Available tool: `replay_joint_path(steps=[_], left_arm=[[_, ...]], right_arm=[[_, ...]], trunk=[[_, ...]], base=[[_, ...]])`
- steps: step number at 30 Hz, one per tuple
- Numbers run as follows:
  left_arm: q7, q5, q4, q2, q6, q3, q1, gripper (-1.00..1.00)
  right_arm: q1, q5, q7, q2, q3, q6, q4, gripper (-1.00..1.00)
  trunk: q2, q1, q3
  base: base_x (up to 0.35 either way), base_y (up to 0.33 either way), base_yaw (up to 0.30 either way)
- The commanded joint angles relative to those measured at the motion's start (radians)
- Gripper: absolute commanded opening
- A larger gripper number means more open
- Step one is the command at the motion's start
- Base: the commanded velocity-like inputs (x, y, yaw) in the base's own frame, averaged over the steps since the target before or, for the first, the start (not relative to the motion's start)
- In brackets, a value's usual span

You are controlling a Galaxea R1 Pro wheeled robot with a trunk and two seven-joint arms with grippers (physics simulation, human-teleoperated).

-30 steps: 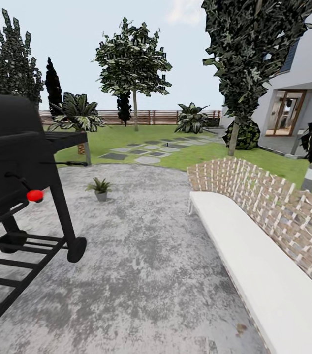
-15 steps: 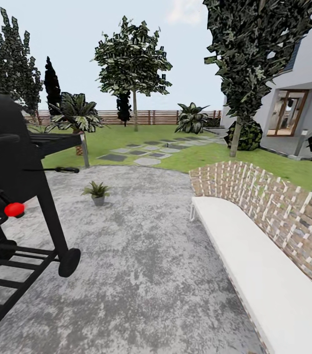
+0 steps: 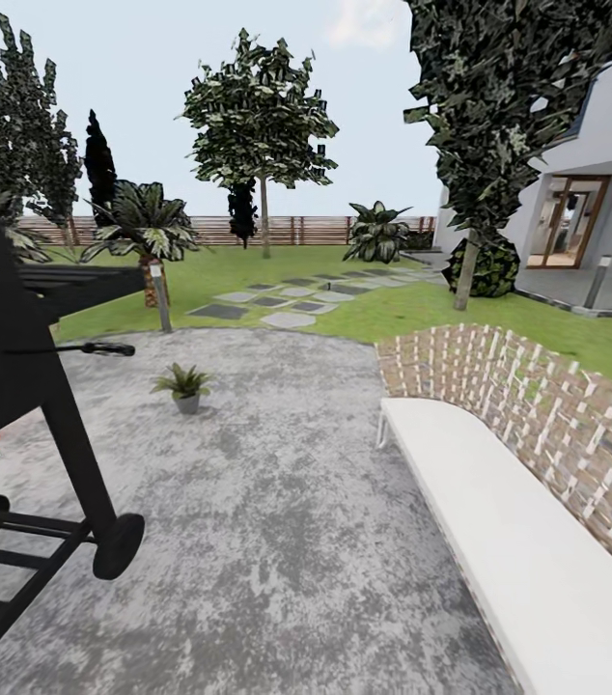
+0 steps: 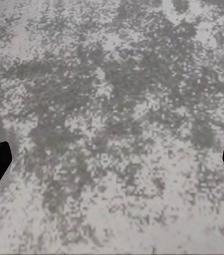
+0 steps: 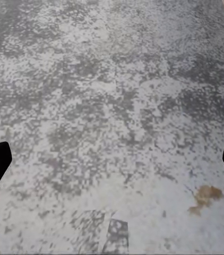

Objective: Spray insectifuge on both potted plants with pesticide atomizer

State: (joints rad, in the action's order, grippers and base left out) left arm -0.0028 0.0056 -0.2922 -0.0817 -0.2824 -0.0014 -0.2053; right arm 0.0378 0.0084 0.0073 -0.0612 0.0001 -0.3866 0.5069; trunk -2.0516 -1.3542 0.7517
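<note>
potted plant on patio — well ahead | both grippers spread, empty

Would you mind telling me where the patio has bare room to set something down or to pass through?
The widest free patch is the grey paving between the black grill and the white bench, running up to the lawn edge. A potted plant stands alone beyond the grill, paving bare all round it. It is clear of the grill's wheel and low frame.

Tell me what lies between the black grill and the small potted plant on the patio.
In the head view, nothing: bare grey paving separates the grill from the potted plant.
</note>
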Motion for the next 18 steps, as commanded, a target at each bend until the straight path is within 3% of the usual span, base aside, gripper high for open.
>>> replay_joint_path(steps=[1, 18], left_arm=[[0.000, 0.001, 0.001, 0.000, -0.003, 0.000, 0.000, 1.00], [0.000, 0.001, 0.001, 0.000, -0.003, 0.000, 0.000, 1.00]], right_arm=[[0.001, 0.001, 0.001, 0.000, -0.001, -0.003, -0.001, 1.00], [0.001, 0.001, 0.000, -0.002, -0.001, -0.003, -0.001, 1.00]], trunk=[[0.000, 0.000, 0.001], [0.000, 0.000, 0.001]], base=[[0.337, 0.000, 0.000], [0.338, 0.000, 0.000]])
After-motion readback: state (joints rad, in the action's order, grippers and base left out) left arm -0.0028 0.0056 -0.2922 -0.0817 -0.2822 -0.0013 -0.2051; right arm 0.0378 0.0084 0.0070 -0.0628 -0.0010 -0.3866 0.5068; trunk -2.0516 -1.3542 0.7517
